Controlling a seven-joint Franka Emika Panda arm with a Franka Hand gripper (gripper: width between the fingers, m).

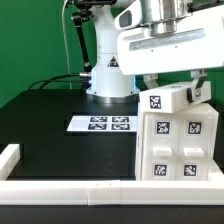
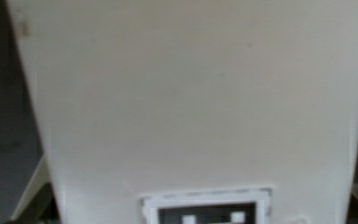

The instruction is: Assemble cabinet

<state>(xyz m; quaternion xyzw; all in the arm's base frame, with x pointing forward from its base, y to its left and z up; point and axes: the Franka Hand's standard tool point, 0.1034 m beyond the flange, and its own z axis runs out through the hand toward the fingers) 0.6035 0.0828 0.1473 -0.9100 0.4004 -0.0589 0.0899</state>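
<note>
As the cabinet stands upright at the exterior view's right, near the front of the black bench, its tagged face turned toward the camera shows four recessed squares, each bearing a black-and-white tag. A further tag sits on the top face. The arm reaches down over it, and the claw sits at the cabinet's top edge, with one dark finger pad visible at the right end of that upper block and the other finger mostly hidden behind it. The fingers straddle the top and are pinching it. In the wrist view, a broad plain white face of the cabinet fills nearly the whole picture, with one tag low in the frame; the fingers themselves show only at the bottom corners there.

Progress, as a judgement: the main body reads as one closed, standing unit, so the bulk of the build looks done. What remains is unclear, since no loose furniture parts are visible on the bench.

Edges and room: a low white rail runs along the bench's front, with a short return at the exterior view's left, and the cabinet's base stands just behind it. The marker board lies flat near the robot's base, apart from the cabinet. Open bench lies toward the exterior view's left; the right side is cut off by the frame.
</note>
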